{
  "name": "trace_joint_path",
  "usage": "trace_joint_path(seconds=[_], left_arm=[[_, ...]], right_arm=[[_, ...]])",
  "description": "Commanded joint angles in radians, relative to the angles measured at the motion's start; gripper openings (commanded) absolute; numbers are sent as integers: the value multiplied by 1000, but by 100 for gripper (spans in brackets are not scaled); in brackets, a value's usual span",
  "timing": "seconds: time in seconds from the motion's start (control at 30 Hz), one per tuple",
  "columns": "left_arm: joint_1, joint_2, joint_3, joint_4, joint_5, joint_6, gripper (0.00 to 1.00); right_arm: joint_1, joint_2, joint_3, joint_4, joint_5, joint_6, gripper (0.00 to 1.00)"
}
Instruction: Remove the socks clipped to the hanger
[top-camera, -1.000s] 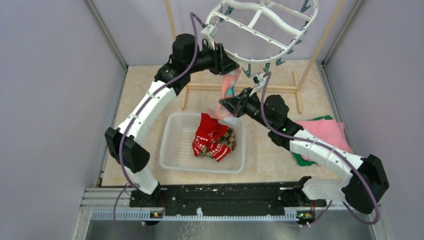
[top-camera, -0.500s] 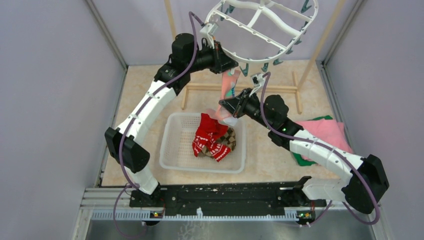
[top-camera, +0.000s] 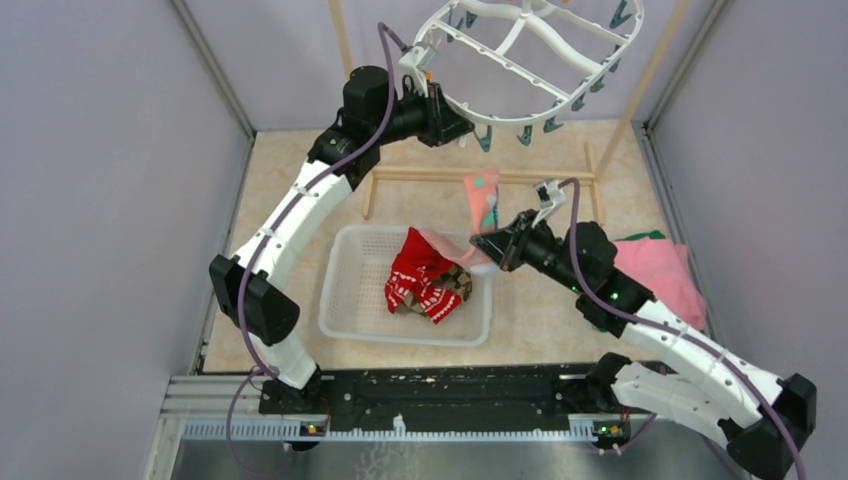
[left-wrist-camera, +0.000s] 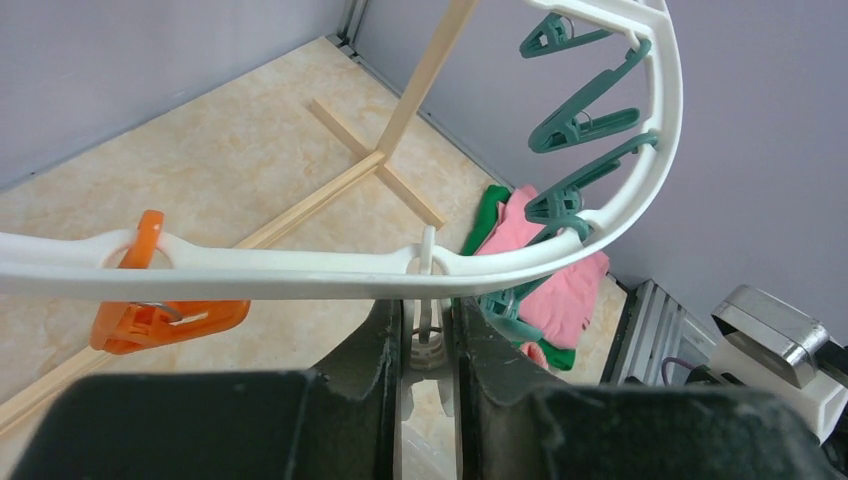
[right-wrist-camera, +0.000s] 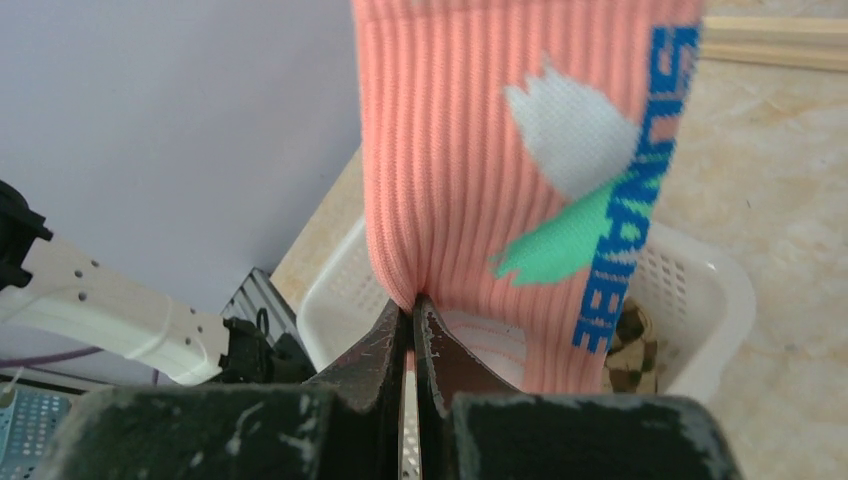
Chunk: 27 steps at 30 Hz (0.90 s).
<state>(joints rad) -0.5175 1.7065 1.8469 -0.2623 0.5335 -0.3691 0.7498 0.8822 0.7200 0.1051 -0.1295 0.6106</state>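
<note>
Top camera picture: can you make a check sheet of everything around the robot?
Surface: beige marbled table.
Job's things: pink sock pinched by the right tool, apart from the white hanger; red socks and an argyle sock lie in the basket; no sock seen on the visible clips.
Clutter: white mesh basket; pink and green cloths at the right; wooden rack at the back.
Tools: left tool shut on a white clip below the hanger's rim; right tool shut on the pink sock.
Cables: purple cables along both arms, no snag seen.
Surroundings: plain grey walls.
</note>
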Motion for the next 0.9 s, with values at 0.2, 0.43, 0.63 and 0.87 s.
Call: trace_joint_path(seconds=[0.2, 0.43, 0.63, 0.87], left_arm=[[15, -109, -46, -125, -53, 123, 97], [90, -230, -222, -243, -43, 206, 99], [161, -373, -416, -332, -88, 391, 99], [305, -430, -434, -419, -260, 479, 99]], right_arm=[[4, -117, 39, -207, 0, -13, 0], [13, 1, 170, -213, -70, -29, 0], [113, 152, 460, -288, -77, -80, 0], [225, 254, 620, -271, -46, -89, 0]])
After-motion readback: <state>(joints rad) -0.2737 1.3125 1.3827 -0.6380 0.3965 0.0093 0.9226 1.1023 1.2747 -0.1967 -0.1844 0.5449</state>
